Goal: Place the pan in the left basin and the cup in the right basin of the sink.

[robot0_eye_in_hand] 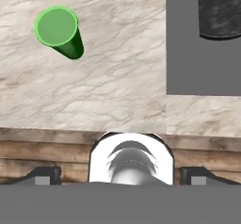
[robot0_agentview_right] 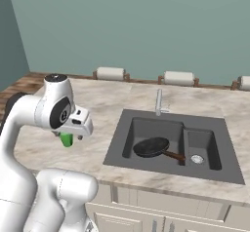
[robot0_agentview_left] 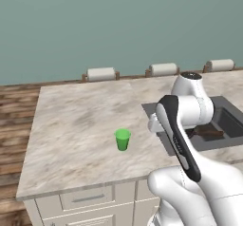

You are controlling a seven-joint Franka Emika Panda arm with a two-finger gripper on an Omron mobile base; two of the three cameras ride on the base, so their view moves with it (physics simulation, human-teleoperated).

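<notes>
On the marble counter (robot0_agentview_left: 76, 120) left of the sink (robot0_agentview_right: 122, 143), one green cup (robot0_eye_in_hand: 59, 30) stands upright, well apart from the wide-open, empty gripper (robot0_eye_in_hand: 120, 173), while one pan (robot0_agentview_right: 152, 147) already sits in the left basin (robot0_agentview_right: 146, 128).

There is one cup (robot0_agentview_left: 122, 139), green and standing on one marble counter (robot0_agentview_left: 80, 120). One black pan (robot0_agentview_right: 152, 147) lies in the sink (robot0_agentview_right: 146, 116), which counts as one sink with two basins: one wide left basin (robot0_agentview_right: 146, 128) and one narrow right basin (robot0_agentview_right: 201, 143). One drain (robot0_agentview_right: 197, 159) shows, in the narrower basin. One silver faucet (robot0_agentview_right: 158, 102) rises behind the sink. Three paper towel rolls (robot0_agentview_right: 110, 73) line the counter's far edge.
</notes>
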